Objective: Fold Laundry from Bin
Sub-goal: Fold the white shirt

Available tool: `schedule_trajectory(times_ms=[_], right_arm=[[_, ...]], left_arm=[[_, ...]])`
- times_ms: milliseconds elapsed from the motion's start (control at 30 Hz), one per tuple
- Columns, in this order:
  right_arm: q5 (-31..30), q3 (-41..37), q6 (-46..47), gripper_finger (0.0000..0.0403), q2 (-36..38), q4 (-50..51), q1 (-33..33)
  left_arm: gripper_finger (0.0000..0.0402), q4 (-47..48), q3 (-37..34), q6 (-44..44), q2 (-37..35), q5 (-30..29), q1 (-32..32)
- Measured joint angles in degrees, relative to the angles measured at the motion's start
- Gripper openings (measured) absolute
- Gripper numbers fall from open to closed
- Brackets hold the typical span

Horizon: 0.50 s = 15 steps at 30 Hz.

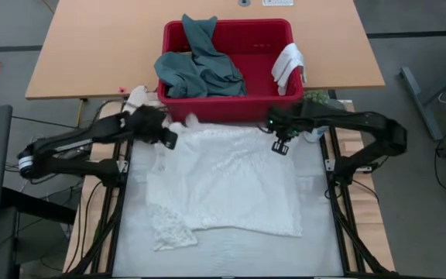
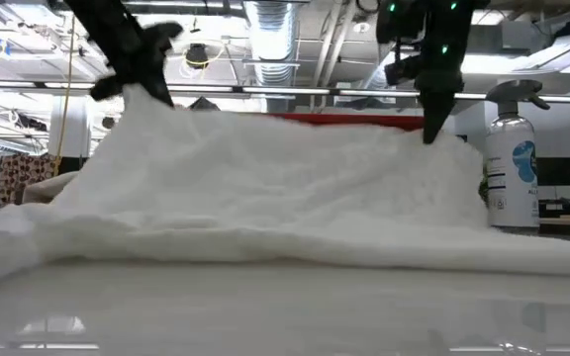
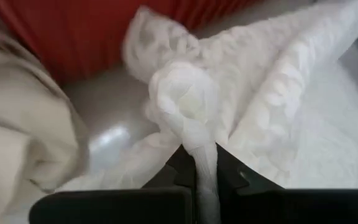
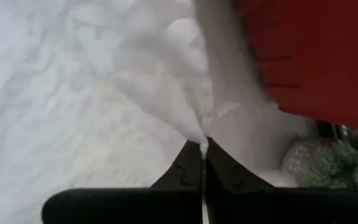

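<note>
A white towel [image 1: 231, 182] lies spread across the centre of the high view, just below the red bin [image 1: 227, 105]. The left gripper [image 1: 169, 138] pinches its upper-left corner; the right gripper [image 1: 279, 146] pinches its upper-right corner, both clamped on cloth.

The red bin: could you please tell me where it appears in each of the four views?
High view: red bin at top centre, beyond the white towel.
Low view: a red strip above the towel's ridge.
Left wrist view: red wall behind the pinched corner.
Right wrist view: red wall.
Shared landmark: the towel.
</note>
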State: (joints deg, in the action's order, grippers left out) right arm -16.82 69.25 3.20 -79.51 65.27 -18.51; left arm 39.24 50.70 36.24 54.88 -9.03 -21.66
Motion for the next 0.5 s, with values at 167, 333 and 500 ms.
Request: schedule_trajectory(times_ms=[167,333,500], right_arm=[[-0.2,-2.6,4.2,0.0019,0.5,-1.6,3.7],[-0.1,-6.0,-2.7,0.0054,-2.5,-9.5,2.8],[0.7,-6.0,-5.4,0.0143,-8.4,-11.4,-1.9]], left_arm=[[0.0001,8.3,0.0,6.1,-3.4,-16.6,11.6],[0.0013,12.0,-0.1,8.0,0.8,-16.8,12.2],[0.0072,10.8,-0.1,-1.0,9.0,-5.5,9.4]])
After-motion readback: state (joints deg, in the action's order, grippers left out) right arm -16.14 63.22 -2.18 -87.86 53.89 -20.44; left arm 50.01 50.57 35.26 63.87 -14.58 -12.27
